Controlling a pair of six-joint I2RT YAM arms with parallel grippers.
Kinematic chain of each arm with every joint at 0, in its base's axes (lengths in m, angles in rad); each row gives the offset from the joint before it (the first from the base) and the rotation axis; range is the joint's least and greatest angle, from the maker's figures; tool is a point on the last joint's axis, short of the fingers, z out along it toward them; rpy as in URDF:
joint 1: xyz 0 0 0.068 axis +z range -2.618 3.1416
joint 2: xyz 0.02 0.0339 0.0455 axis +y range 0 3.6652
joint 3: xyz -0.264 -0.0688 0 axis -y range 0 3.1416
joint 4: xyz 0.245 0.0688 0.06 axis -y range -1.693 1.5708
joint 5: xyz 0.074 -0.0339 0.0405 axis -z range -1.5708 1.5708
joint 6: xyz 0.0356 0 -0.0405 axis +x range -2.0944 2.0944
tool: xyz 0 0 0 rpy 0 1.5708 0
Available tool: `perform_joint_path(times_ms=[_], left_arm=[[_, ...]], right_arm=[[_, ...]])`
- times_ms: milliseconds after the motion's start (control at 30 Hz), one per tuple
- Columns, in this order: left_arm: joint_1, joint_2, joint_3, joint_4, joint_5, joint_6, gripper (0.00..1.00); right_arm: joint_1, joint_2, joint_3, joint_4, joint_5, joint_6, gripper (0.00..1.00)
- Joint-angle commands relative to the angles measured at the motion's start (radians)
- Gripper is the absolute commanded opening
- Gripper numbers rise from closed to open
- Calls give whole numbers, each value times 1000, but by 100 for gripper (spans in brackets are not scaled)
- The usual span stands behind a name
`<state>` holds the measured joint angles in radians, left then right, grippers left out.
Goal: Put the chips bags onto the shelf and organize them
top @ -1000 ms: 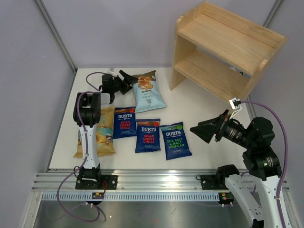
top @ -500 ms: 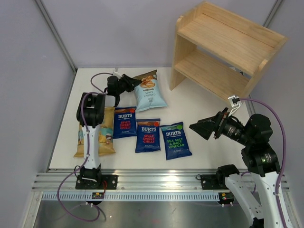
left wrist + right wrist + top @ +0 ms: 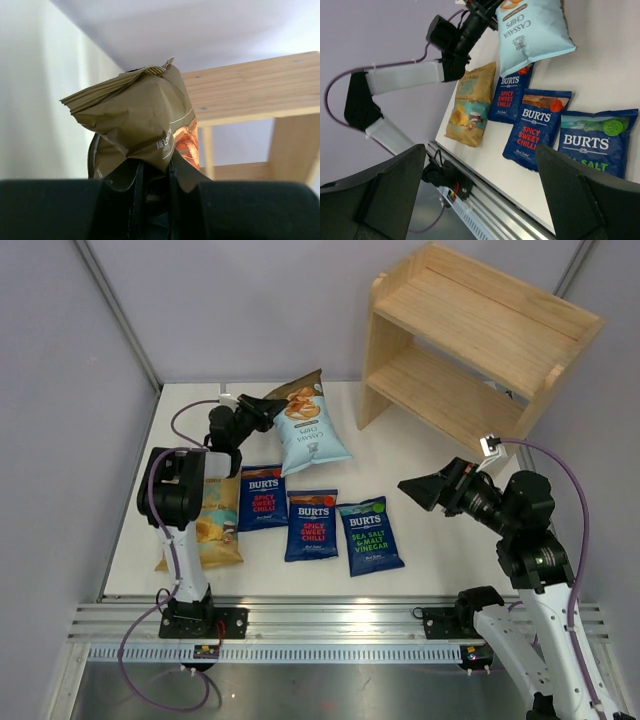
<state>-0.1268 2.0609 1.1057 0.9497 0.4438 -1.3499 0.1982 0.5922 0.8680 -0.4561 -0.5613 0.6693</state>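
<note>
My left gripper is shut on the brown top edge of the pale-blue chips bag, whose top end is raised off the table. The left wrist view shows the crumpled brown edge pinched between the jaws, with the wooden shelf beyond. Two red-lettered Burts bags and a green-lettered one lie flat in a row. The yellow bag lies at the left, partly under the left arm. My right gripper hangs open over the table's right side, holding nothing. The shelf stands at the back right.
Grey walls close in the table on the left and behind. An aluminium rail runs along the near edge with both arm bases. The right wrist view looks down on the row of bags and the left arm.
My left gripper has shut on the pale-blue bag's top edge and raised it, tilting the bag up. The right gripper has drifted slightly down and stayed open.
</note>
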Motion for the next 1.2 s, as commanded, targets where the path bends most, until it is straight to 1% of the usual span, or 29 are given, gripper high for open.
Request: perform_joint_path(times_ms=[0,33,67,100,133,167,233,267,333,367,400,433,567,700,733,767,967,1033,1100,1167], left_arm=[[3,-151,-74,170,-53,-113,2],[3,-171,-95,178,-60,-135,2],[1,-212,-115,201,-65,-176,2],[-7,-234,-136,202,-66,-198,2],[-11,-258,-167,201,-71,-216,2],[-23,-303,-184,189,-76,-247,2],[-37,-353,-196,149,-67,-265,2],[-51,-401,-196,109,-65,-273,1],[-66,-452,-208,61,-77,-279,1],[-82,-482,-224,20,-85,-287,0],[-89,-531,-234,2,-91,-290,0],[-99,-556,-242,-15,-108,-298,0],[-174,-643,-256,-87,-120,-304,0],[-234,-700,-256,-133,-122,-289,0],[-247,-728,-257,-155,-131,-278,0],[-272,-740,-257,-211,-137,-249,0],[-341,-772,-264,-305,-154,-160,0],[-349,-765,-253,-315,-136,-126,0],[-358,-745,-222,-322,-111,-66,2],[-366,-728,-202,-277,-61,-4,3]], right_arm=[[4,78,-88,230,51,163,99],[4,104,-115,296,31,255,100],[12,132,-142,444,-3,301,100],[30,196,-165,541,-11,341,99],[53,227,-194,609,-2,373,99],[140,256,-201,704,68,369,99],[240,320,-198,764,183,311,100],[336,334,-196,810,309,294,100],[418,359,-220,891,421,245,99],[450,363,-231,971,527,237,99],[492,371,-242,1008,555,230,99],[506,392,-256,1036,614,222,99],[553,454,-274,1196,644,216,99],[596,457,-291,1241,704,173,100],[601,451,-303,1254,706,165,99],[601,445,-310,1267,704,164,100],[601,354,-354,1281,698,110,100],[601,314,-360,1268,705,102,99],[603,278,-359,1208,715,104,99],[601,252,-351,1139,729,111,99]])
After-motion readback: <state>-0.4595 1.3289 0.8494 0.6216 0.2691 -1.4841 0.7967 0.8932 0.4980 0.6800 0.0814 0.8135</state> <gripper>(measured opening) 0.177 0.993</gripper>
